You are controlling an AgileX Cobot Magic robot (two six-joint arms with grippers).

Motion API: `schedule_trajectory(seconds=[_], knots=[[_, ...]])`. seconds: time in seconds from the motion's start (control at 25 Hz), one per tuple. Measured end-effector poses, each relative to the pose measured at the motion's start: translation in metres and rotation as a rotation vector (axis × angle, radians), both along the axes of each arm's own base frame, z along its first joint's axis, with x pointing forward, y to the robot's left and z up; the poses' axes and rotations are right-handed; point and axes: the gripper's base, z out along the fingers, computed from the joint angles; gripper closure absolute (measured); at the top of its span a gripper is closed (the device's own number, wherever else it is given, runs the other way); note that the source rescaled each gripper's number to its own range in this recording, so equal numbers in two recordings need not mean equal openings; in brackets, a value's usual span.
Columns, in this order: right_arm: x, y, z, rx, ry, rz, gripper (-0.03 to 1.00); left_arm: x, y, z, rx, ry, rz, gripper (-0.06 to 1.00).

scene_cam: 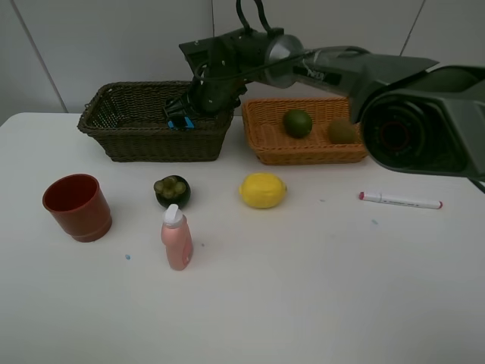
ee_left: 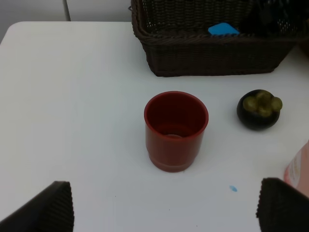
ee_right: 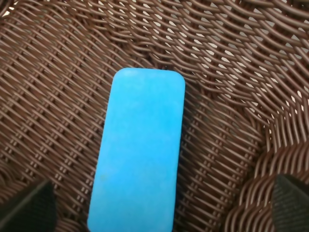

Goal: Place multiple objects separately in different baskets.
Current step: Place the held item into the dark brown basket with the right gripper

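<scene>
In the upper centre of the high view, the right end effector (ee_right: 159,200) is inside the dark wicker basket (scene_cam: 151,140) with its jaws spread wide. The blue eraser (ee_right: 137,154) lies loose and flat on the basket floor. The left end effector (ee_left: 165,207) is also open, near the red cup (ee_left: 176,128).

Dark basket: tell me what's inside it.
A blue eraser lies on the wicker floor of the basket, between the open right fingers. In the high view the arm covers part of the interior; anything under it cannot be seen.

Table (scene_cam: 318,288) open between lemon (scene_cam: 262,189) and marker (scene_cam: 400,201); cup (scene_cam: 76,206), mangosteen (scene_cam: 172,189), bottle (scene_cam: 176,241) crowd left.
</scene>
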Motion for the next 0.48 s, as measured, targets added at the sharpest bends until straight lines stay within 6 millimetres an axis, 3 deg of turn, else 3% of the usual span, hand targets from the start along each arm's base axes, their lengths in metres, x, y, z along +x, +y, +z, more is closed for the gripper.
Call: schedule_trajectory(seconds=[0.24,0.48], knots=[[0.0,0.0,0.001,-0.001,0.001,-0.001,-0.01,0.0,0.0,0.0,0.0,0.0,0.0,-0.03],[-0.008,-0.006,0.028,-0.022,0.029,-0.011,-0.02,0.0,0.0,0.0,0.0,0.0,0.0,-0.03]])
